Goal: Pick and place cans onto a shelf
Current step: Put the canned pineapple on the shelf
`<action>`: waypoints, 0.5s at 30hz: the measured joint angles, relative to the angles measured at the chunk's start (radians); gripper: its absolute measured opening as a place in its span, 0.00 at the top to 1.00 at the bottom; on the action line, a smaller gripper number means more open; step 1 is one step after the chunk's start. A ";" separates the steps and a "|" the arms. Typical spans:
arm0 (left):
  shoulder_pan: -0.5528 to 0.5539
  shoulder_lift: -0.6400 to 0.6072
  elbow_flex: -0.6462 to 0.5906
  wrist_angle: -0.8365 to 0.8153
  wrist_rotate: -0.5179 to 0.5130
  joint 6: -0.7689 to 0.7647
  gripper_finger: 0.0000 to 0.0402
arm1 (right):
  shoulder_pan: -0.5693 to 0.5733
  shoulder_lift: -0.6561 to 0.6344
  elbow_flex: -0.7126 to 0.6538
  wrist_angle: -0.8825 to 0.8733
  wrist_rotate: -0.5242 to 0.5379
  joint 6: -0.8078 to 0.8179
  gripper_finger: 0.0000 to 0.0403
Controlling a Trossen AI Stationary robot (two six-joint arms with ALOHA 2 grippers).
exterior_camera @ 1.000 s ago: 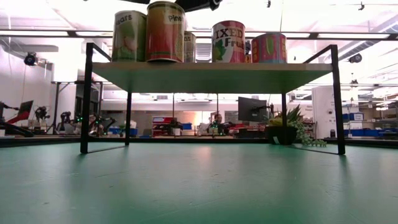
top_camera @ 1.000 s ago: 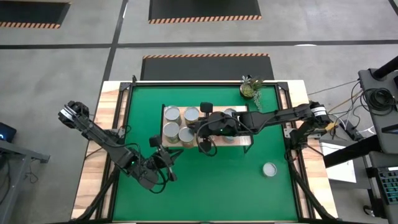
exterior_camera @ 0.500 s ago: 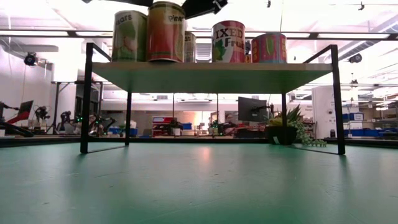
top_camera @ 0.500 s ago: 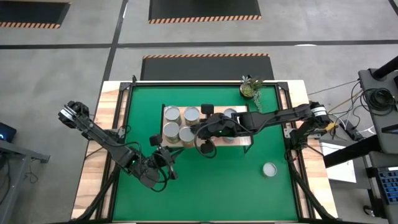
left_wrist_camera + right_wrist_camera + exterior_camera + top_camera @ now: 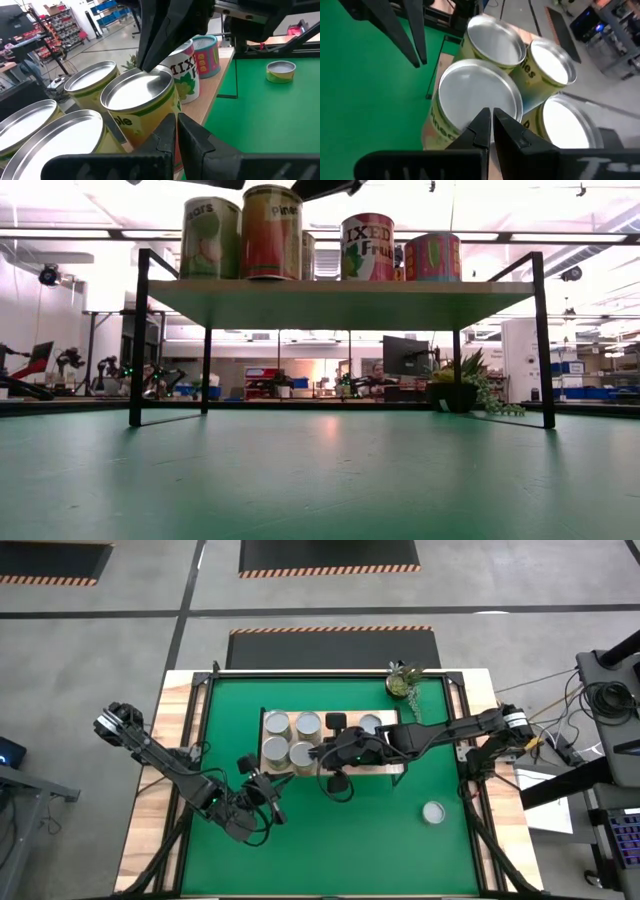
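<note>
Shelf nearly stocked, one can left on the worktop.
Cans [image 5: 290, 738] crowd the shelf [image 5: 394, 769] to leave room; the last can [image 5: 433, 812] sits well apart on the worktop [image 5: 330, 850]. Right hand [image 5: 337, 783] clenched, empty, at the shelf's near edge; left hand [image 5: 266, 788] likewise.

Cans [image 5: 288, 738] crowd the shelf's [image 5: 392, 768] left half; green mat [image 5: 340, 830] lies open.

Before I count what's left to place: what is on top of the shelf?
On the shelf, four cans show at its left end and two farther right; the right end effector and arm cover the middle.
</note>
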 joint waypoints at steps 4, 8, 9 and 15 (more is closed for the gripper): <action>0.003 0.000 0.000 0.000 -0.001 0.000 1.00 | 0.008 0.000 0.000 -0.015 0.002 0.032 0.98; 0.009 0.000 0.000 0.002 -0.002 0.000 1.00 | 0.021 0.002 0.000 -0.014 -0.016 0.053 0.98; 0.011 0.000 0.000 0.002 -0.002 0.000 1.00 | 0.025 0.002 0.000 -0.014 -0.022 0.055 0.98; 0.025 0.000 0.000 0.009 -0.002 0.000 1.00 | 0.043 0.003 0.000 0.007 -0.024 0.079 0.98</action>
